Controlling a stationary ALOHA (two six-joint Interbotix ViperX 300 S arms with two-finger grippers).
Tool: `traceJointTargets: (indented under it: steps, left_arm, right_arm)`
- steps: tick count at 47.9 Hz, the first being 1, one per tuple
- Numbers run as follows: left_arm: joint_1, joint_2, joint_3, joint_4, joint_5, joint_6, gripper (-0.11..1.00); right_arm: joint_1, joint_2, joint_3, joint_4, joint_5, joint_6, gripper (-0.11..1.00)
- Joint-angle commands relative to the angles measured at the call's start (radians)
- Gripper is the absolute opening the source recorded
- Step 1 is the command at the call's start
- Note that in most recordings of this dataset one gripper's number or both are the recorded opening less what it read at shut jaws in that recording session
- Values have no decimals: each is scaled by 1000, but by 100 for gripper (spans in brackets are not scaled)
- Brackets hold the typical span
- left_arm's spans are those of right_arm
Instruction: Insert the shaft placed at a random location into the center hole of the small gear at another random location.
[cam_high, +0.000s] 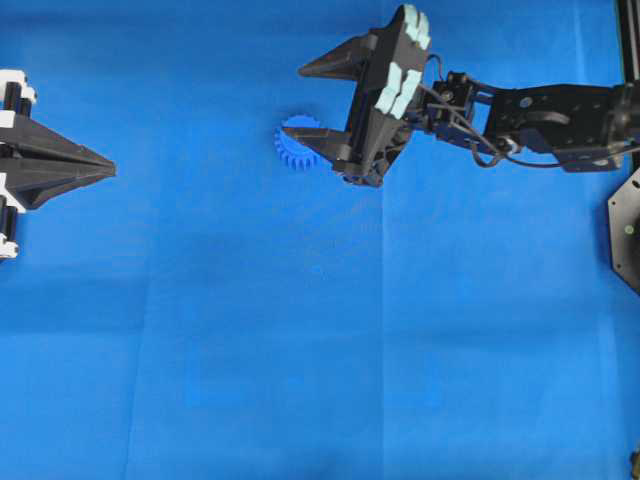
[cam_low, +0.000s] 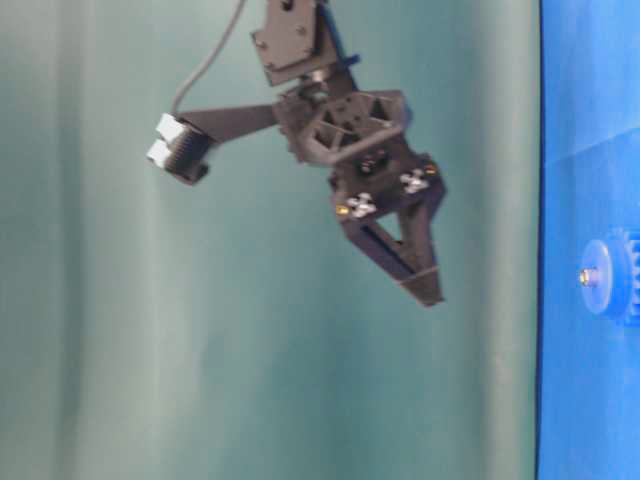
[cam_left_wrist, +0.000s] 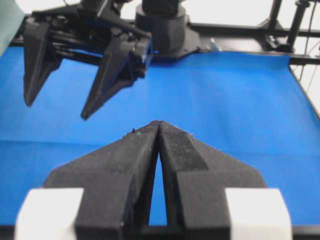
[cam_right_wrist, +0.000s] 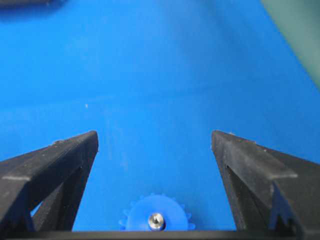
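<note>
We see a big blue mat (cam_high: 300, 350) that covers the whole table. On the right side of the overhead view the right arm (cam_high: 540, 115) reaches in toward the middle. Its black right gripper (cam_high: 300, 100) has its two fingers spread wide apart, and it holds nothing. From the table-level view it hangs in the air, away from the mat. At the left edge sits the left gripper (cam_high: 108, 170). Its two fingers are pressed together at the tips, and nothing is between them.

The small gear (cam_high: 296, 146) lies flat on the mat, up in the far middle, partly under one finger of the right gripper. The shaft (cam_right_wrist: 156, 220) stands in the center hole of the gear's hub, a tiny shiny dot.
</note>
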Motion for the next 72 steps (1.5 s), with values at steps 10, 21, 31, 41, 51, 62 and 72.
traceJointTargets:
  steps: [10, 21, 31, 41, 51, 62, 72]
  left_arm:
    - [-2, 2, -8, 0, -6, -2, 2]
    - [0, 0, -5, 0, -6, -2, 2]
    - [-2, 0, 0, 0, -6, -2, 2]
    - [0, 0, 2, 0, -5, -2, 2]
    - [0, 0, 2, 0, -6, -2, 2]
    - [0, 0, 2, 0, -6, -2, 2]
    - [0, 0, 2, 0, -6, -2, 2]
  right_arm:
    - [6, -89, 58, -3, -3, 2, 86]
    - [20, -164, 133, -2, -2, 3, 86]
    - [28, -227, 190, 0, -2, 8, 86]
    - [28, -238, 201, 2, 2, 9, 86]
    - [29, -236, 201, 2, 8, 9, 86]
    - [28, -238, 201, 3, 11, 9, 86]
    - [28, -236, 201, 2, 12, 9, 86]
